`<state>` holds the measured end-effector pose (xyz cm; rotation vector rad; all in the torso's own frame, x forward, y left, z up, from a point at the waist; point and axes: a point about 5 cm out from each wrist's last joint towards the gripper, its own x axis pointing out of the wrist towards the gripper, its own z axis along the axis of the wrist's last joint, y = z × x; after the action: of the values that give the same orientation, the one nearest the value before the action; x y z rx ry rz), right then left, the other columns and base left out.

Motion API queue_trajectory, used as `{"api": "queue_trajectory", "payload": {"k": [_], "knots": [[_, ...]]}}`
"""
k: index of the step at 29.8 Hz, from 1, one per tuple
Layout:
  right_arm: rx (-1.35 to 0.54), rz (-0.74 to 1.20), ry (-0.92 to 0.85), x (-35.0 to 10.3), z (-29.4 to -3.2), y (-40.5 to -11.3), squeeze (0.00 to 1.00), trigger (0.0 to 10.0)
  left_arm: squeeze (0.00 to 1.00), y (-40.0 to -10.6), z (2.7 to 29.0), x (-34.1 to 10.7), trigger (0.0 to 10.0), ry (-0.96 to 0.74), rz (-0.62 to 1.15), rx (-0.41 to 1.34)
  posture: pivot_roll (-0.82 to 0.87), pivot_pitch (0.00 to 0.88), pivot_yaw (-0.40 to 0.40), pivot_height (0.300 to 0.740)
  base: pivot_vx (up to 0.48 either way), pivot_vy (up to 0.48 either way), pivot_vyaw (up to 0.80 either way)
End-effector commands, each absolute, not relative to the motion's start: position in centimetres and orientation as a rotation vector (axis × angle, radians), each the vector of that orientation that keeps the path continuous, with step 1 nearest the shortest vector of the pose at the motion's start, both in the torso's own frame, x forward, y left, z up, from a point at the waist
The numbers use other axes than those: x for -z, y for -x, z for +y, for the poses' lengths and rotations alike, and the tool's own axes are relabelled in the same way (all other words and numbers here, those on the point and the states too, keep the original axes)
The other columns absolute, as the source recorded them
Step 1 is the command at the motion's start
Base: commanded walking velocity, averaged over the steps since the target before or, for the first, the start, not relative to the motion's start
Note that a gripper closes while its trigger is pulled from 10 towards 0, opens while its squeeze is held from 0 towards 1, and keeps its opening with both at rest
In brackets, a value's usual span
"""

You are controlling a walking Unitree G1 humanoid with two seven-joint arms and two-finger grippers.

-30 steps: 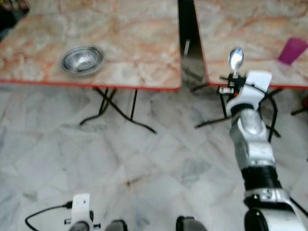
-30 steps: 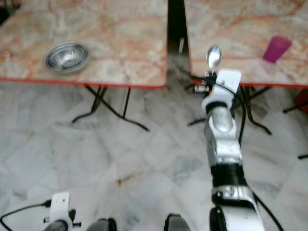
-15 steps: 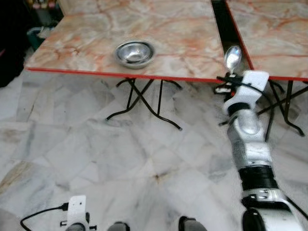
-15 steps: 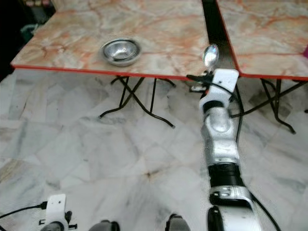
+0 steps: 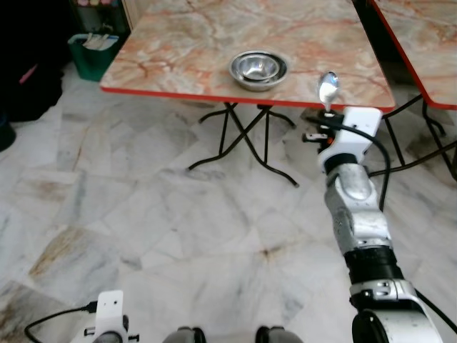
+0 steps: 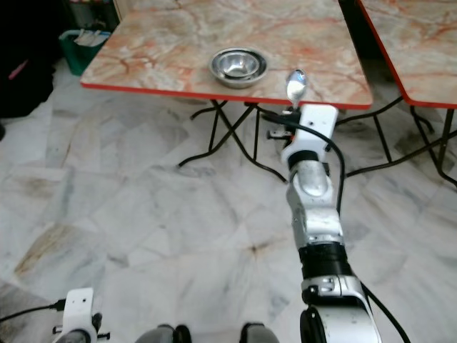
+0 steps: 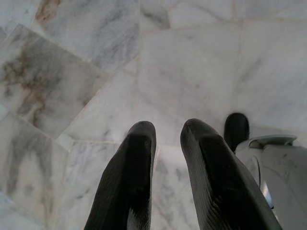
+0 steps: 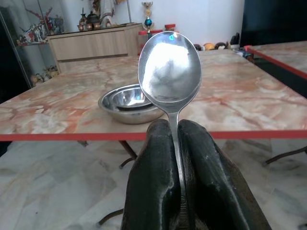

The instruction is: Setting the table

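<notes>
Spoon (image 8: 170,67) clamped by its handle between the right gripper (image 8: 178,128) jaws, bowl end up, held in the air just short of the table's near red edge. Steel bowl (image 5: 258,67) on the marble-top table (image 5: 186,43), near the near edge, a little left of and beyond the spoon; looks like two nested bowls in the right wrist view. Right arm stretched forward toward the table, well off the floor. Second table (image 5: 425,36) to the right, apart, dark gap between. Folding black legs under both. Left gripper (image 7: 165,139) hanging low over the marble tile floor (image 5: 143,214), jaws slightly parted, holding nothing. Green bin (image 5: 94,53) far left beside the table.
</notes>
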<state>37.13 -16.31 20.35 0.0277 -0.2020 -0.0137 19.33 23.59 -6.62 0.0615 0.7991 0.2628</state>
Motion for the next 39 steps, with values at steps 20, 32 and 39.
{"api": "queue_trajectory", "payload": {"k": [20, 32, 39], "knots": [[0.026, -0.197, -0.014, -20.26, -16.86, -37.1, 0.0, 10.0, 0.0, -18.91, 23.13, 7.0, 10.0, -0.056, 0.824, -0.256, -0.04, 0.203, 0.019, 0.74, 0.327, 0.0, 0.0], [0.029, -0.187, -0.007, -20.11, -16.95, -37.11, 0.0, 10.0, 0.0, -19.12, 23.03, 6.91, 10.0, -0.058, 0.817, -0.253, -0.04, 0.203, 0.019, 0.74, 0.347, 0.0, 0.0], [0.031, -0.187, -0.003, -20.14, -17.1, -37.08, 0.0, 10.0, 0.0, -19.19, 22.96, 6.89, 10.0, -0.058, 0.816, -0.251, -0.04, 0.203, 0.019, 0.74, 0.351, 0.0, 0.0]]}}
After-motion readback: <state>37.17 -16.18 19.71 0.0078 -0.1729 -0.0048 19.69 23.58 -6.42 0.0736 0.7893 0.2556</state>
